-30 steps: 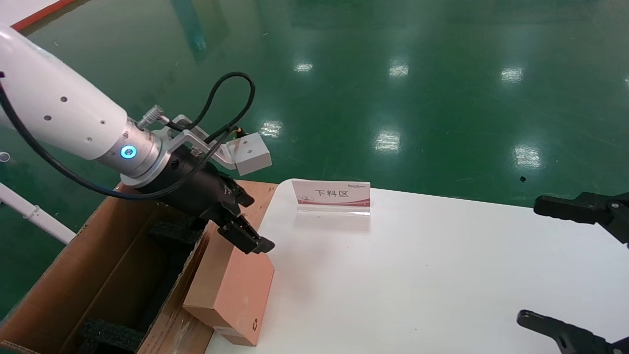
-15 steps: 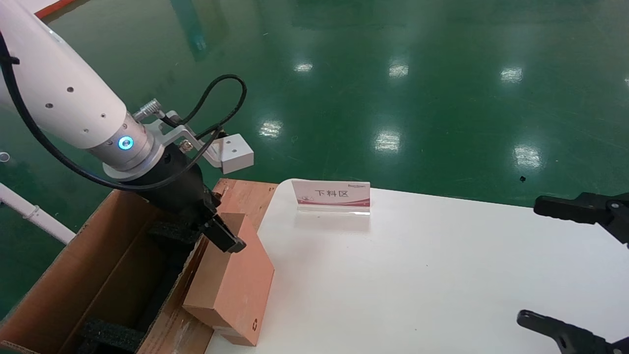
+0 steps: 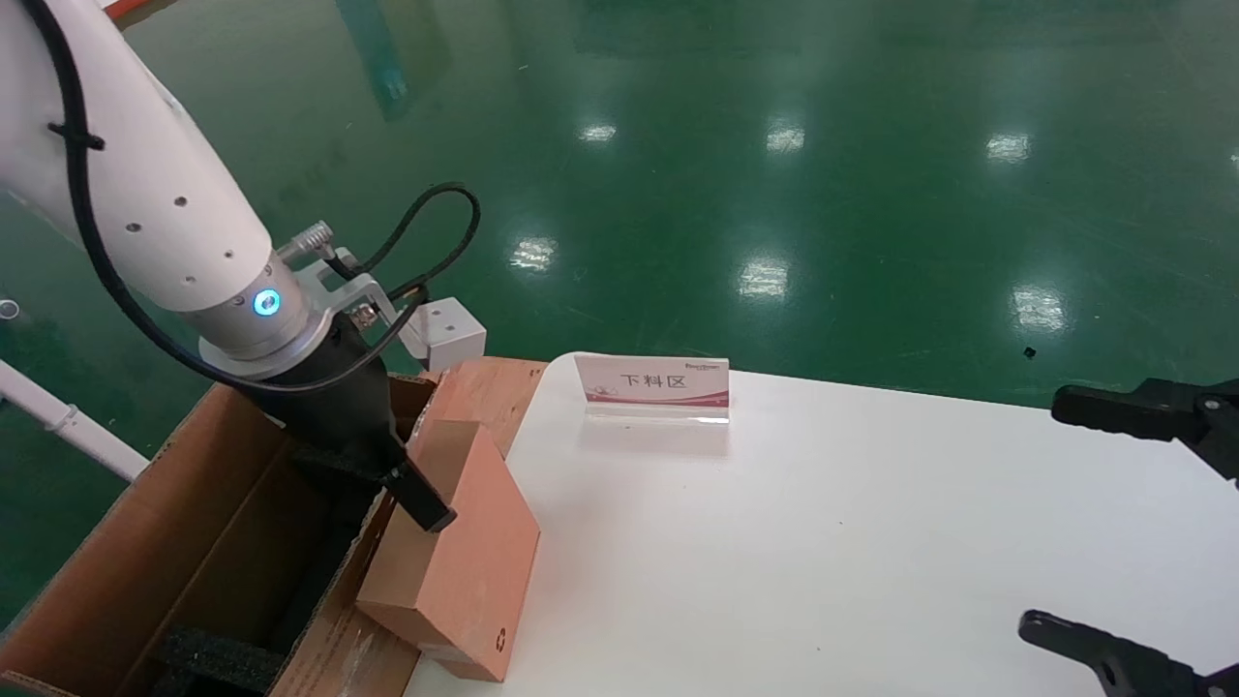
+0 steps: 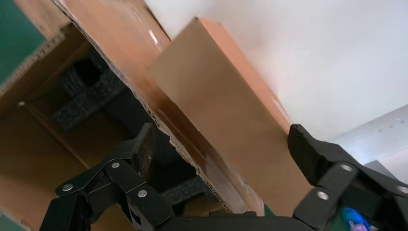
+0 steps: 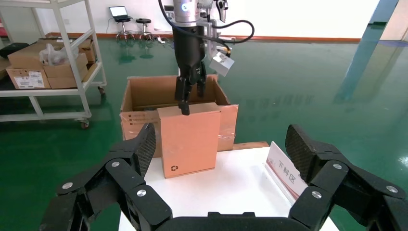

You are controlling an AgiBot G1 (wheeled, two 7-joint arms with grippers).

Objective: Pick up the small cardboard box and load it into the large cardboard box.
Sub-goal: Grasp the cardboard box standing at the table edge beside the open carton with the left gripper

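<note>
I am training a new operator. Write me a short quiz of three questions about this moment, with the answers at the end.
1. True or false: the small pinkish-brown cardboard box lies inside the large brown corrugated cardboard box.
2. Which gripper is at the top of the small cardboard box? A) the left gripper B) the right gripper C) neither
3. Fill in the missing word: the left gripper is ____ (open or shut) around the small cardboard box.

Key:
1. False. It stands upright on the white table, beside the large cardboard box.
2. A. The right gripper is parked at the table's right side.
3. Open.
</note>
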